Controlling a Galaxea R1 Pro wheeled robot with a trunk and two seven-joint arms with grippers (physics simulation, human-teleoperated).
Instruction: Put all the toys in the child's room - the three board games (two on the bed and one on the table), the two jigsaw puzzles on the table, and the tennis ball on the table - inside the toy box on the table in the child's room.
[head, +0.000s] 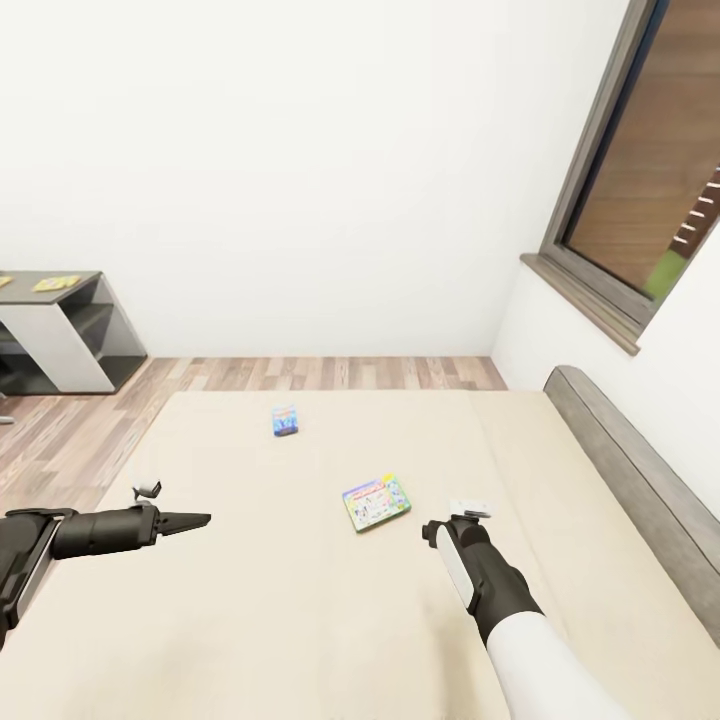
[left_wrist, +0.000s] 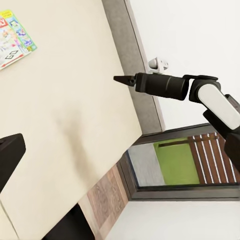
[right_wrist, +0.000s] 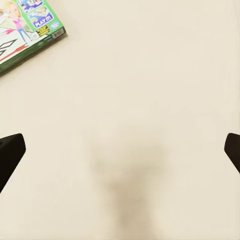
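right gripper (right_wrist: 120, 150) wide over bed (head: 250, 620) | left gripper (head: 195, 520) open — blue game (head: 285, 420) in head view

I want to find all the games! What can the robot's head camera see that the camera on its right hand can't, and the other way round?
Head camera: the small blue board game farther up the bed, the window, the grey shelf unit by the wall, the wooden floor, and both arms, with the left gripper pointing across the bed.

Right wrist camera: close up, the right gripper's fingers spread wide over bare bedding, and the print on the green game's corner.

Both: the beige bed and the green board game lying flat on it.
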